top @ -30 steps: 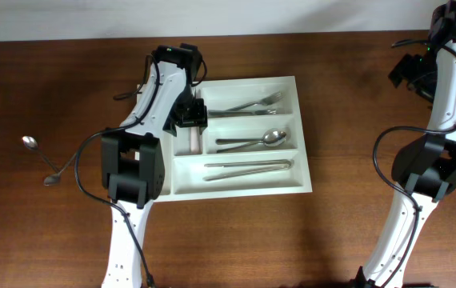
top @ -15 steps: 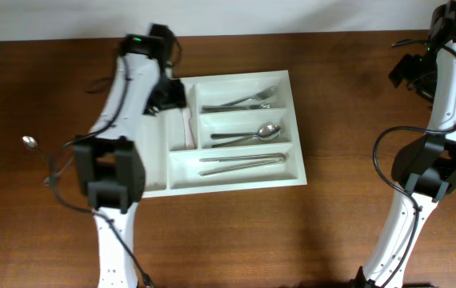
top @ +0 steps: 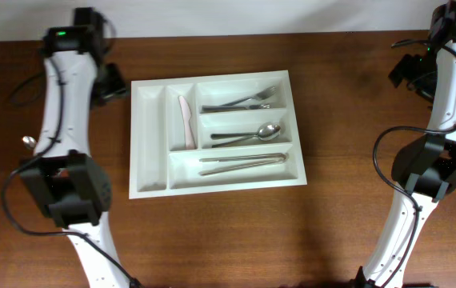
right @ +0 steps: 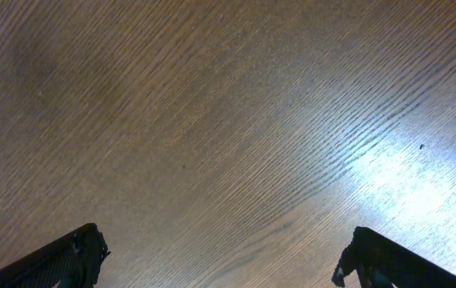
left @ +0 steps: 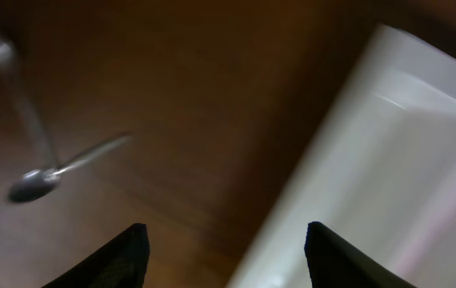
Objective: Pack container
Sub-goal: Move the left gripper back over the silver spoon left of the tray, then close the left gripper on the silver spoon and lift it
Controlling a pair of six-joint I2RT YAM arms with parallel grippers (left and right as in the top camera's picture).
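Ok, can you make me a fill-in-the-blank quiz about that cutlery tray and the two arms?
1. The white cutlery tray is divided into ___ compartments.
2. In the long compartment next to the forks lies a ___.
3. The pale knife lies in one narrow compartment; the other narrow one is ___.
4. The left gripper and right gripper are both open and hold ___.
Missing words: five; spoon; empty; nothing.
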